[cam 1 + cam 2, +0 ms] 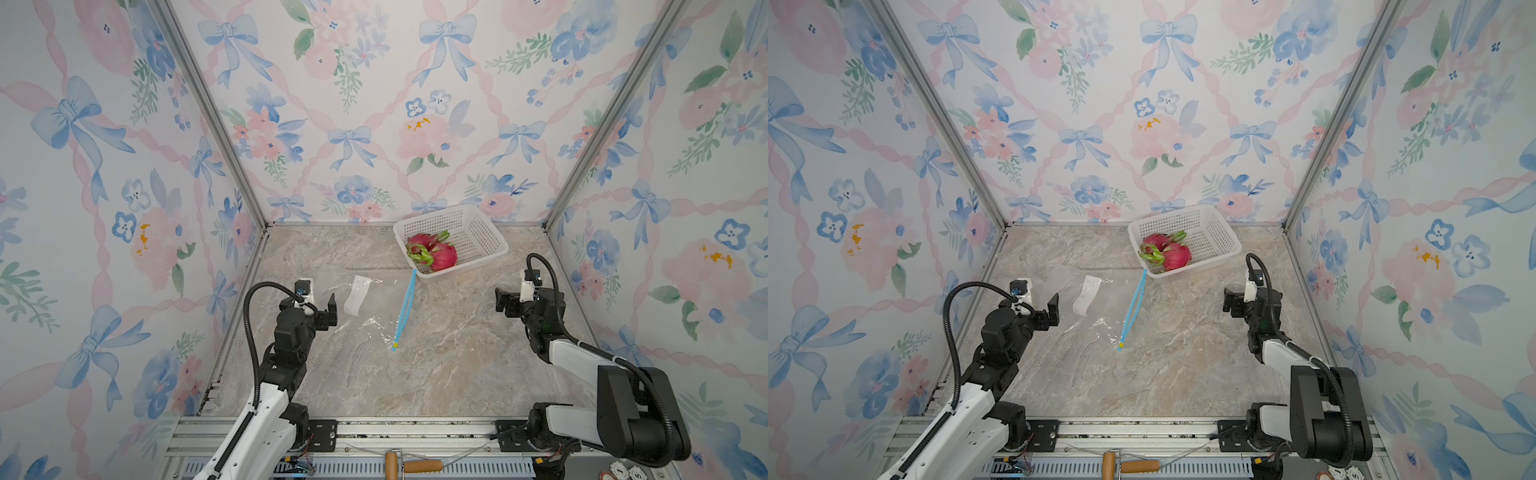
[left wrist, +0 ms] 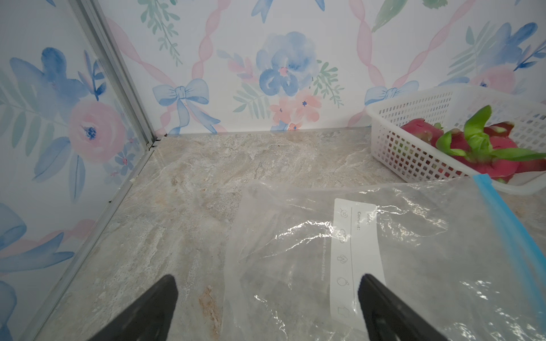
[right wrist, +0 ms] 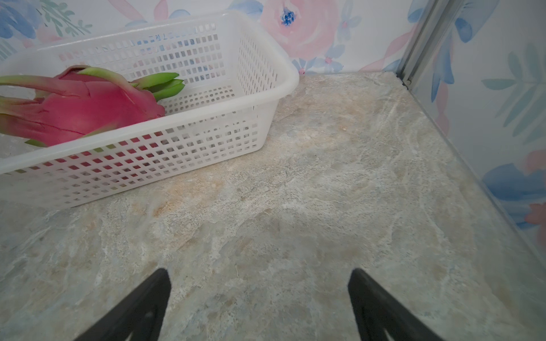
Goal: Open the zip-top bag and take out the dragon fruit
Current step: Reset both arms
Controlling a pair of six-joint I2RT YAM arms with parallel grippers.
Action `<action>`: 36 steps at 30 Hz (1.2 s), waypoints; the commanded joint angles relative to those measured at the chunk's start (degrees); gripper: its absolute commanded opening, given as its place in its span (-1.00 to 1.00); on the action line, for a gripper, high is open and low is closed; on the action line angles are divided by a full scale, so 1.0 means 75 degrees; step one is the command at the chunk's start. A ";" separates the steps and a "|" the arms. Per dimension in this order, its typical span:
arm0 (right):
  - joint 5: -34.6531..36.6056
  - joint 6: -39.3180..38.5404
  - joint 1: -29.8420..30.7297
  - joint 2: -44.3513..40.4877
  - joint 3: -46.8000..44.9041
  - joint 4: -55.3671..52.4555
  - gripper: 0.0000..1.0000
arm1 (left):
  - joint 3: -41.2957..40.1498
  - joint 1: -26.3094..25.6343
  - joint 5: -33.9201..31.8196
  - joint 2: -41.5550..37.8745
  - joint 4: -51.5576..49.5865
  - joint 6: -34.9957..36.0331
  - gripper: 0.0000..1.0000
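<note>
From my station, both claws were spread wide and gripped nothing. The left claw [image 2: 267, 283] hung at the end of the zip-top bag [image 1: 374, 309] away from the zip, and in the left wrist view one finger [image 2: 381, 307] overlapped the white label [image 1: 357, 295]. The bag lay flat on the worktop [image 1: 449, 365], with the marble showing through the clear plastic. Its blue zip strip [image 1: 405, 309] faced the right arm with its two sides parted. The yellow tab [image 1: 395, 345] was at its near end, and the far end reached the corner of the white basket [image 1: 494, 239]. The front dragon fruit [image 1: 444, 255] and the rear dragon fruit [image 1: 420, 240] sat touching inside that basket, at its left end. The right claw [image 3: 260, 273] hovered over bare worktop beside the basket, well apart from the bag.
</note>
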 commanded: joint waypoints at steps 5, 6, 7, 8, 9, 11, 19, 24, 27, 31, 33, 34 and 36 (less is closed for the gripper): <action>-0.0066 -0.0191 0.0186 0.0945 -0.0256 0.2051 0.92 | -0.0306 0.0125 -0.0543 0.0639 0.1508 0.0607 0.95; -0.0029 -0.0204 0.0206 0.1017 -0.0285 0.2142 0.92 | -0.0349 0.0147 -0.0496 0.0801 0.1747 0.0671 0.95; 0.0000 -0.0219 0.0221 0.1118 -0.0331 0.2290 0.93 | -0.0368 0.0170 -0.0446 0.0936 0.1926 0.0713 0.95; 0.0052 -0.0267 0.0278 0.1206 -0.0389 0.2479 0.93 | -0.0371 0.0207 -0.0407 0.1139 0.2148 0.0696 0.95; 0.0128 -0.0325 0.0345 0.1328 -0.0469 0.2700 0.92 | -0.0342 0.0260 -0.0340 0.1374 0.2326 0.0661 0.95; 0.0156 -0.0421 0.0411 0.1549 -0.0536 0.2964 0.92 | -0.0187 0.0372 -0.0186 0.1840 0.2464 0.0589 0.95; 0.0229 -0.0561 0.0526 0.1646 -0.0524 0.3061 0.93 | 0.0060 0.0714 0.0218 0.3529 0.3576 0.0619 0.95; 0.0217 -0.0567 0.0521 0.1663 -0.0422 0.2881 0.92 | 0.0370 0.0752 0.0430 0.4474 0.3796 0.0875 0.96; 0.0209 -0.0567 0.0528 0.1663 -0.0421 0.2864 0.93 | 0.0499 0.0770 0.0618 0.4990 0.3953 0.1105 0.96; 0.0214 -0.0572 0.0532 0.1659 -0.0418 0.2867 0.93 | 0.0690 0.0811 0.0725 0.5591 0.4107 0.1147 0.95; 0.0220 -0.0566 0.0534 0.1659 -0.0422 0.2864 0.92 | 0.0753 0.0817 0.0850 0.5823 0.4222 0.1118 0.96; 0.0220 -0.0566 0.0539 0.1657 -0.0413 0.2862 0.93 | 0.0742 0.0832 0.0949 0.5923 0.4395 0.1045 0.95; 0.0231 -0.0569 0.0537 0.1659 -0.0421 0.2875 0.93 | 0.0706 0.0818 0.1221 0.6025 0.4593 0.1191 0.95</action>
